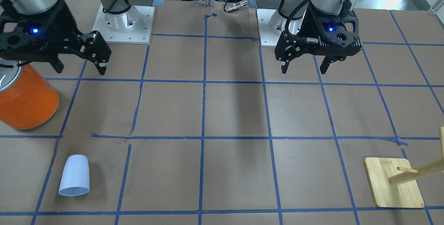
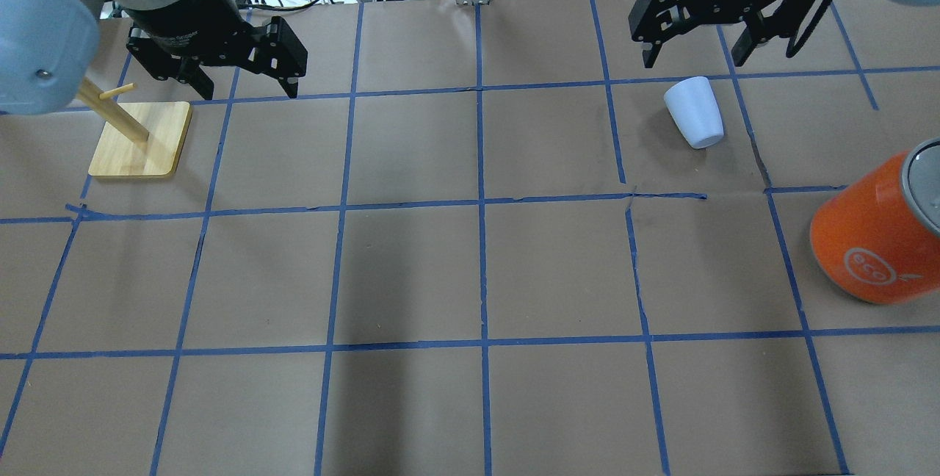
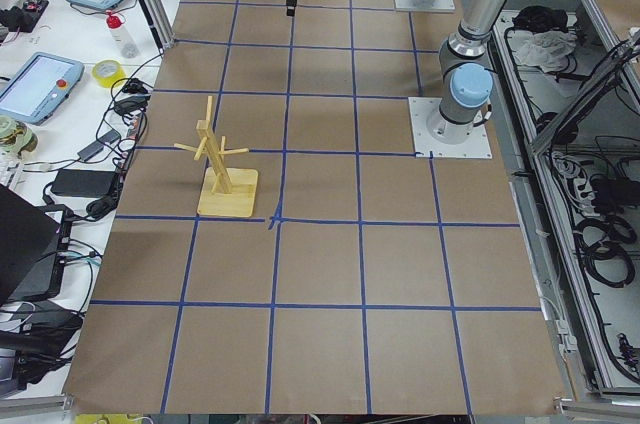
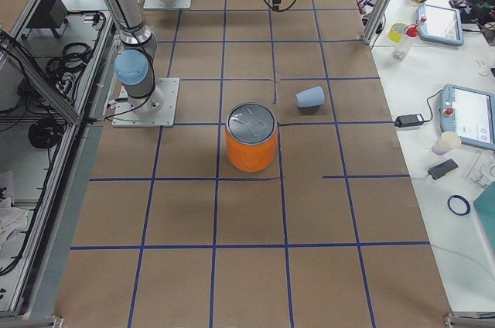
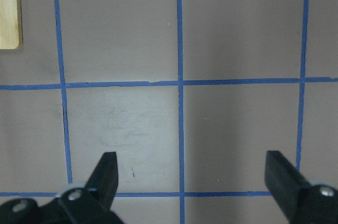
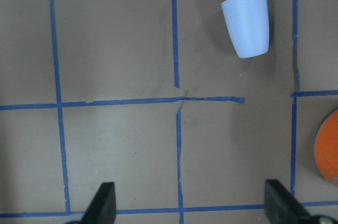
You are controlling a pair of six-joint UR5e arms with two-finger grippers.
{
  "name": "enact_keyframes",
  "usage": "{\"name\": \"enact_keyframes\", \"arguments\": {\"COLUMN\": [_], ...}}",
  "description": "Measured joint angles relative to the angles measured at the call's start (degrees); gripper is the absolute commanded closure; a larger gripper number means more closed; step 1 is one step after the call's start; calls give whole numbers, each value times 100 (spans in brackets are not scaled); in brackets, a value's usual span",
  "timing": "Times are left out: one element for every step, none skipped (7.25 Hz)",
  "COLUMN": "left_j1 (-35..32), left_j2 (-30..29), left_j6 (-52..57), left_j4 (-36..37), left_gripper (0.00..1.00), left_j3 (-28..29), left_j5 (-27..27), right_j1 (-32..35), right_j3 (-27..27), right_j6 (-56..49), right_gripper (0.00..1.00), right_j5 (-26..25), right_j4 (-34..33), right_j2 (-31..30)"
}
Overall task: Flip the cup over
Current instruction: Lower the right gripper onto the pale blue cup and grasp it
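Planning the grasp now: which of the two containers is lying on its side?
The small pale lavender-blue cup, resting on its wall. The large orange can stands upright, silver top up.

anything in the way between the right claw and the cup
Nothing visible. The open right claw hangs above the table, apart from the cup, with only bare paper between. The orange can stands off to the side, not between them.

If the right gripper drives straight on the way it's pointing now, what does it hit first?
Most likely the bare table: the right gripper points straight down with its fingers open, and only brown paper and blue tape show between them. The cup sits off that line.
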Motion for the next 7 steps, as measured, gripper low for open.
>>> {"name": "enact_keyframes", "arguments": {"left_j1": [0, 0, 0, 0, 0, 0, 0], "left_j2": [-3, -12, -14, -18, -20, -23, -32], "left_j6": [0, 0, -2, -6, -8, -8, -9], "left_j4": [2, 6, 7, 8, 9, 8, 9], "left_gripper": [0, 0, 0, 0, 0, 0, 0], "left_j3": [1, 5, 7, 6, 4, 3, 5], "left_j5": [-3, -5, -6, -6, -6, -6, -8], "right_j1": [-224, -378, -471, -518, -546, -585, -648], "right_j3": [-59, -53, -21, 1, 28, 102, 269], "right_j6": [-115, -227, -286, -409, -671, -953, -1229], "right_gripper": [0, 0, 2, 4, 4, 4, 4], "right_j5": [-21, -53, -52, -31, -37, -59, -68], "right_j4": [-52, -266, -581, -903, -1272, -1739, -2352], "right_j2": [249, 561, 883, 1240, 1626, 1997, 2300]}}
